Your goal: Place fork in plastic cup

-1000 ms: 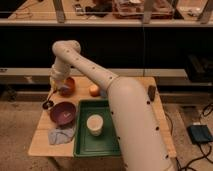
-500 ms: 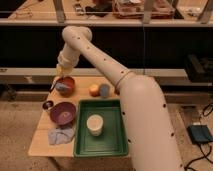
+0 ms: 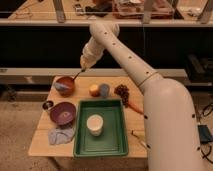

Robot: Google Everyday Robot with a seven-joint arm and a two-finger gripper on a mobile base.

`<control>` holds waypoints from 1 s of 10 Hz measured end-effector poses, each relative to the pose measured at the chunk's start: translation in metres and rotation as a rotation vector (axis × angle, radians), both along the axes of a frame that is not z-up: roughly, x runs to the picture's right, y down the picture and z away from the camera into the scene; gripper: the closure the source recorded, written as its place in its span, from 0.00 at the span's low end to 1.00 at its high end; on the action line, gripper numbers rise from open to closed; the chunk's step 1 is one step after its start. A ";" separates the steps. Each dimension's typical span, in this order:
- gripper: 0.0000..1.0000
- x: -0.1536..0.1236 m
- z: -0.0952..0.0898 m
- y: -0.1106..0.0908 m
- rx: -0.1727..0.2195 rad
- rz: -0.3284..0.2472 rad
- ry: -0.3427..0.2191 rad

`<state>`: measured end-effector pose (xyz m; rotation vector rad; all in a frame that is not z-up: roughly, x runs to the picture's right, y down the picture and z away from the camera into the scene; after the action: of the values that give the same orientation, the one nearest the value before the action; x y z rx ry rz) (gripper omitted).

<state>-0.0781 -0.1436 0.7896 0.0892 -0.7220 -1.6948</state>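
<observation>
Camera view showed the thin, dark, stick-like fork [image 3: 78,74] in the air over the reddish round bowl [image 3: 65,85]. It slanted down from the gripper [image 3: 83,64], whose 2 fingers were closed on its upper end. The small round blue-grey plastic cup [image 3: 104,90] stood to the right on the wooden table [image 3: 40,142], just beside an orange-yellow fruit [image 3: 93,90]. 1 white cup [image 3: 95,125] stood in the green tray [image 3: 117,145].
</observation>
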 end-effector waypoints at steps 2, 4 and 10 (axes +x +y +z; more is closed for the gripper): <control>1.00 0.048 0.007 -0.010 0.002 0.051 0.093; 1.00 0.104 0.014 -0.017 -0.004 0.103 0.209; 1.00 0.152 0.055 0.014 -0.103 0.111 0.425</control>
<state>0.0735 -0.1296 0.8449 -0.2906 -0.4724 -1.5001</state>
